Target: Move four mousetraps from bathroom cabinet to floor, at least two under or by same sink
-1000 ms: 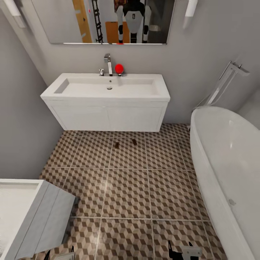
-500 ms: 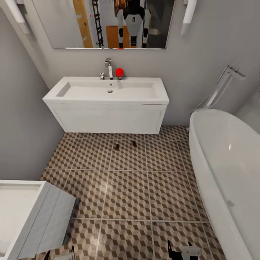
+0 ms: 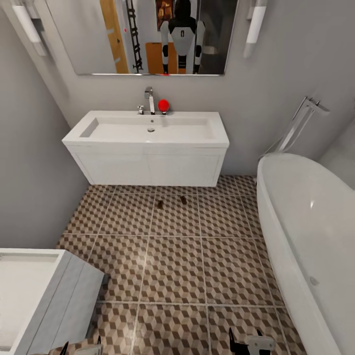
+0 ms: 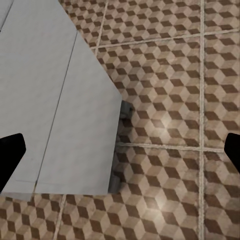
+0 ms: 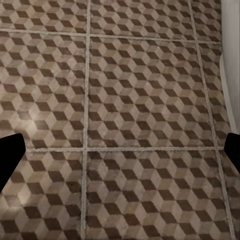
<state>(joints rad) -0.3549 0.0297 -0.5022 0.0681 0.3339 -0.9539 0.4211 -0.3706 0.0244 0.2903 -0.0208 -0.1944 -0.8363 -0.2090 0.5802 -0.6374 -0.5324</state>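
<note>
Now two mousetraps (image 3: 171, 201) lie on the bathroom floor (image 3: 172, 266) just before the sink (image 3: 148, 129). Both the left gripper (image 4: 120, 150) and right gripper (image 5: 120, 150) are spread wide, holding nothing.

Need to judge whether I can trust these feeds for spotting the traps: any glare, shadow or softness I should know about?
Head view: even light, mild glare on the bathtub rim; the two mousetraps in front of the sink are small, soft brown specks with no visible detail. Left wrist view: a pale sheen on the bathroom floor, the white block's edge sharp. Right wrist view: faint sheen, tiles slightly blurry.
</note>
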